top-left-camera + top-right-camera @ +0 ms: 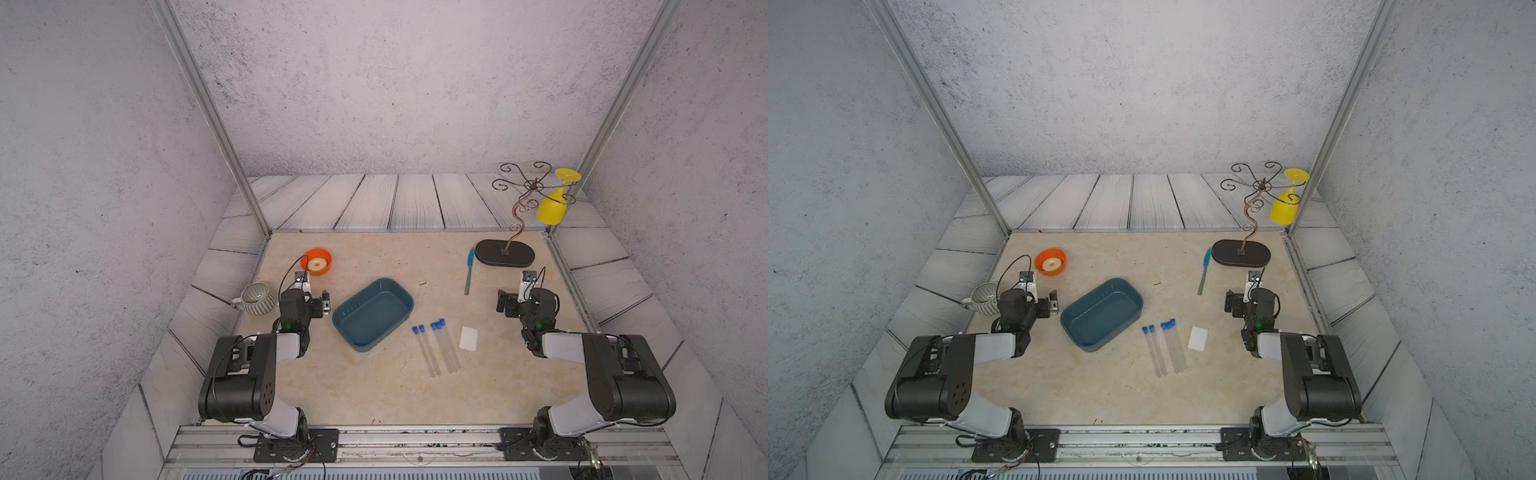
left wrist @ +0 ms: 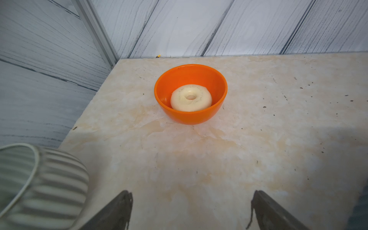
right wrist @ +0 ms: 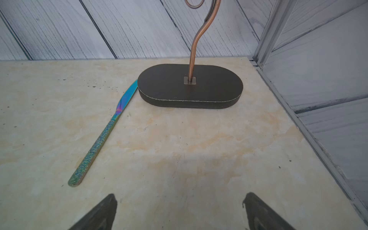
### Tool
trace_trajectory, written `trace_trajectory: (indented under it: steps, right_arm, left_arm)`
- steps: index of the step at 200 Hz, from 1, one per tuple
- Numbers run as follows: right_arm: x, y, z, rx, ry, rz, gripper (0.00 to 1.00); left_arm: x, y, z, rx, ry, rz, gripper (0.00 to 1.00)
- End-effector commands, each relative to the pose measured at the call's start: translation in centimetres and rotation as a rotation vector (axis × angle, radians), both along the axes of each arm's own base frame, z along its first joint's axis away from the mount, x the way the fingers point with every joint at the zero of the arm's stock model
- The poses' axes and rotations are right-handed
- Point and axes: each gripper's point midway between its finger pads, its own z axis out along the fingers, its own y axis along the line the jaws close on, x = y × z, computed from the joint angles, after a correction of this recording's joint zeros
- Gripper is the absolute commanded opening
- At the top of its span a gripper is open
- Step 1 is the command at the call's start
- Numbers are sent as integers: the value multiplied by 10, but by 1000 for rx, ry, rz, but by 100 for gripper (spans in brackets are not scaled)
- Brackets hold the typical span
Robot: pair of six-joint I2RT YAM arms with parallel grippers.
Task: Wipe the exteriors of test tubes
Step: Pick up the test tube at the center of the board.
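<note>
Several clear test tubes (image 1: 436,349) (image 1: 1165,347) with small blue caps lie side by side on the marble table, right of centre, in both top views. A white wipe pad (image 1: 468,338) (image 1: 1198,338) lies flat just to their right. My left gripper (image 1: 309,296) (image 2: 191,192) hovers at the table's left, far from the tubes. Its jaws are open and empty over bare table. My right gripper (image 1: 521,293) (image 3: 180,194) hangs at the right, behind the pad, also open and empty. Neither wrist view shows the tubes.
A teal tray (image 1: 373,313) sits between the left gripper and the tubes. Behind the left gripper is an orange bowl (image 2: 190,93) holding a white ring, and left of that gripper is a striped mug (image 1: 257,297). A teal-handled knife (image 3: 103,137) and a dark-based wire stand (image 3: 190,85) with a yellow glass (image 1: 552,208) lie beyond the right gripper.
</note>
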Motion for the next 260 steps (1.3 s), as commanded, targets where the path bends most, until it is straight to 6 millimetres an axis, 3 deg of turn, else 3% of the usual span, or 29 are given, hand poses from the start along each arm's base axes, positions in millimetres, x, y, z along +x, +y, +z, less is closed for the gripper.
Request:
trace_trajectory:
  steps: [1, 181, 202, 224, 248, 260]
  right_arm:
    - [5, 0, 0, -13, -2, 2, 99]
    - [5, 1, 0, -12, -1, 3, 99]
    - [5, 0, 0, -9, 0, 2, 99]
    - [5, -1, 0, -8, -3, -6, 99]
    - [6, -21, 12, -15, 63, -135, 99]
    - [11, -30, 29, 13, 138, -212, 99]
  left_arm:
    - [3, 4, 5, -3, -16, 9, 97]
    - [3, 4, 5, -4, -16, 11, 97]
    - [4, 29, 16, 1, -35, 169, 97]
    - [-2, 65, 26, 22, 126, 396, 97]
    - [0, 52, 42, -16, 239, 324, 93]
    - [-1, 43, 56, -65, 245, 301, 90]
